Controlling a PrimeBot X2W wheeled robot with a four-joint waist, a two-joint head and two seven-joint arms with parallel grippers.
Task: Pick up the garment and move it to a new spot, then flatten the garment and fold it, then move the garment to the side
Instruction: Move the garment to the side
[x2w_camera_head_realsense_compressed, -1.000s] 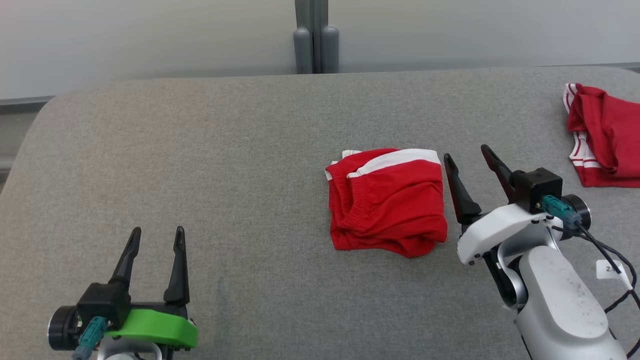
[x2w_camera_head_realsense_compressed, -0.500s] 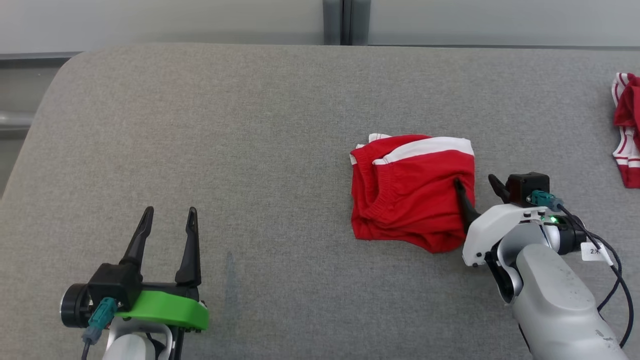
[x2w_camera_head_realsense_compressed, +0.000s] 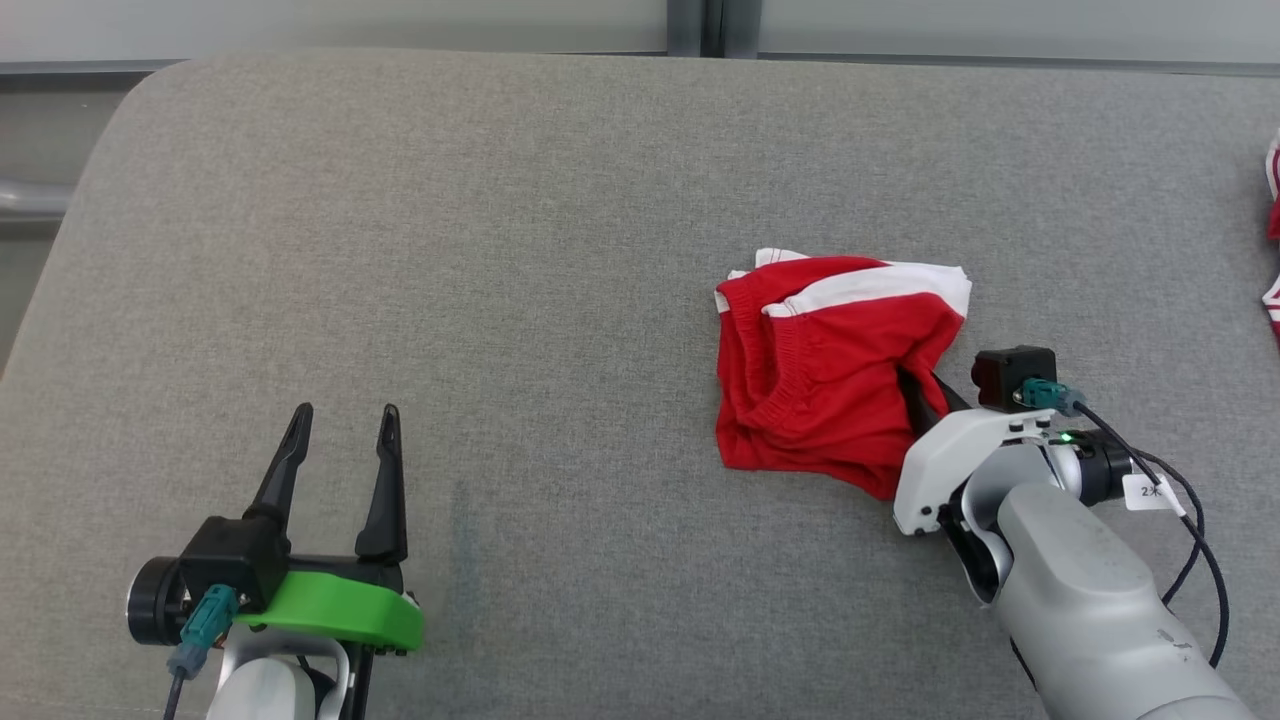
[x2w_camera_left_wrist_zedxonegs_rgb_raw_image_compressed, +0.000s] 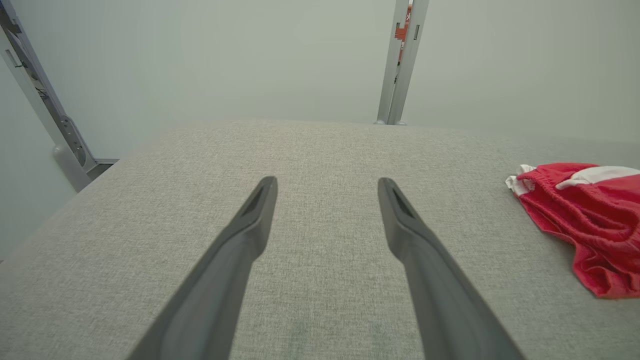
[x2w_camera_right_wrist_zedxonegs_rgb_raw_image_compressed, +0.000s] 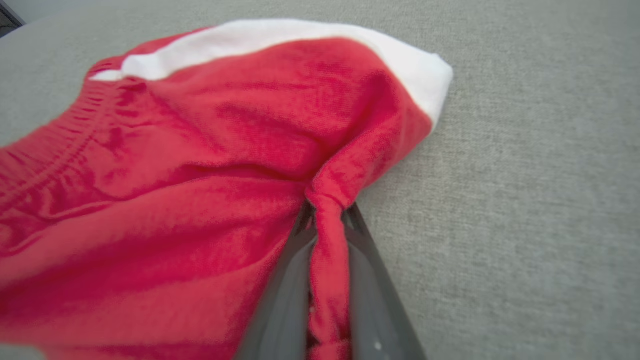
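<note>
The garment (x2w_camera_head_realsense_compressed: 815, 370) is a crumpled red piece with a white band, lying right of centre on the grey padded table (x2w_camera_head_realsense_compressed: 500, 250); it also shows at the right edge of the left wrist view (x2w_camera_left_wrist_zedxonegs_rgb_raw_image_compressed: 585, 210). My right gripper (x2w_camera_head_realsense_compressed: 925, 385) is shut on the garment's right edge. In the right wrist view a pinched fold of the red garment (x2w_camera_right_wrist_zedxonegs_rgb_raw_image_compressed: 327, 240) runs between the two dark fingers (x2w_camera_right_wrist_zedxonegs_rgb_raw_image_compressed: 285, 280). My left gripper (x2w_camera_head_realsense_compressed: 345, 420) stands open at the lower left, well away from the cloth, with bare table between its fingers (x2w_camera_left_wrist_zedxonegs_rgb_raw_image_compressed: 250, 230).
Another red and white cloth (x2w_camera_head_realsense_compressed: 1274, 240) pokes in at the right edge of the table. A grey wall with a vertical post (x2w_camera_head_realsense_compressed: 712, 25) stands behind the table's far edge. The table's rounded left corner (x2w_camera_head_realsense_compressed: 120, 100) is at the far side.
My right gripper moved in over the garment's right edge and shut on it, bunching the cloth. The head camera shifted, so the scene slid. The left gripper stays open.
</note>
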